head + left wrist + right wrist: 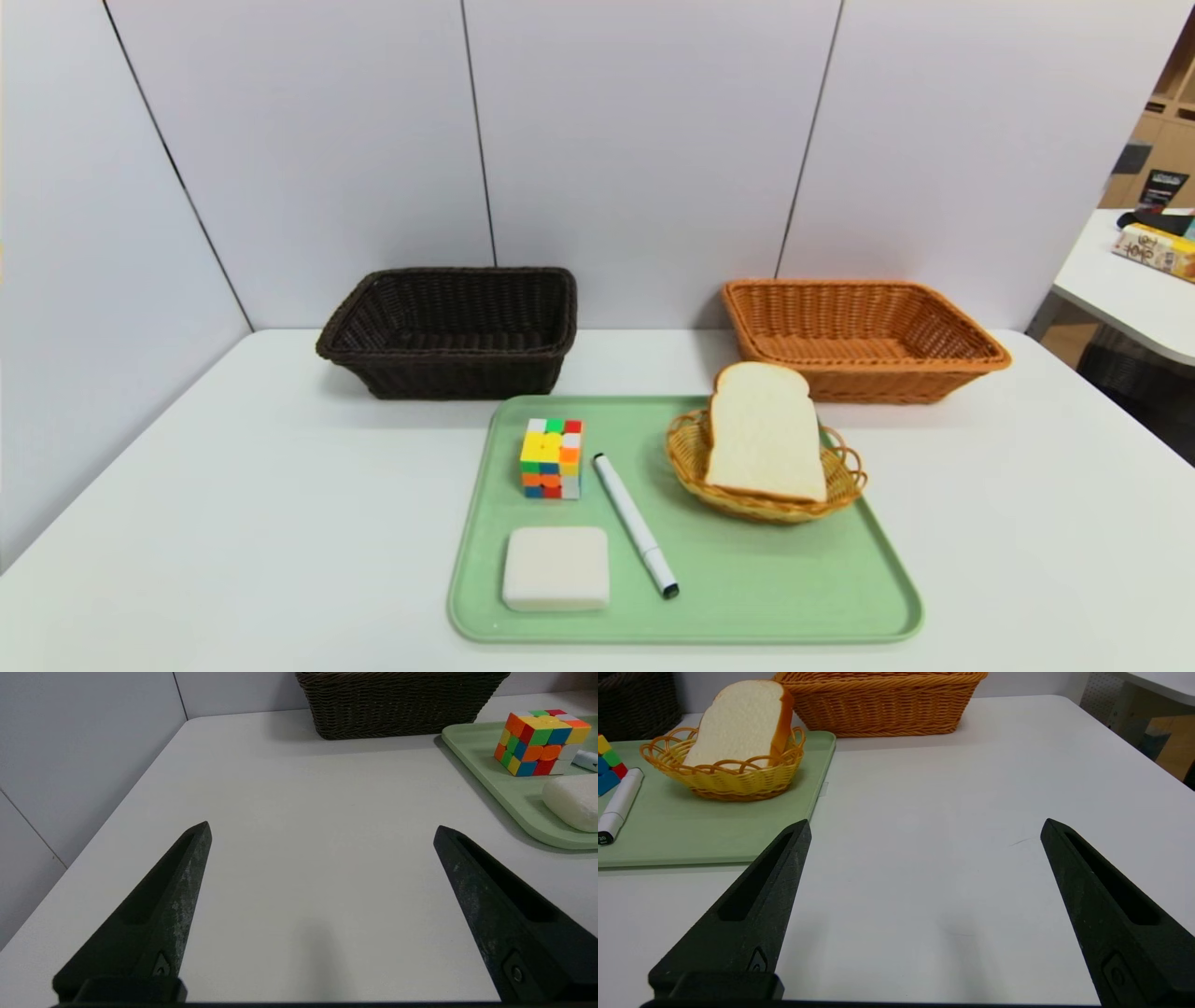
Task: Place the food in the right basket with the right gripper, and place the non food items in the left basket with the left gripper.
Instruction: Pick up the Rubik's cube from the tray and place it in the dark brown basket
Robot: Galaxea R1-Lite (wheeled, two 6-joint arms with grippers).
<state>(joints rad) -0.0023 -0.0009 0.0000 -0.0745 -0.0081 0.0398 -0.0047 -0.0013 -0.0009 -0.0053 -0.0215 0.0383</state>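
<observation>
Left end effector (322,830) and right end effector (924,828) both spread wide, holding nothing, over bare white surface (233,523). Green tray (775,597) centre frame: bread slice (764,434) in small wicker bowl (845,478), cube (552,457), marker (635,524), white block (556,567). Dark basket (453,331) upper left, orange basket (859,336) upper right, nothing blocking.

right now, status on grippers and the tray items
Left gripper open, right gripper open, both over bare table. Bread, cube, marker, sponge all on tray. Nothing blocking.
</observation>
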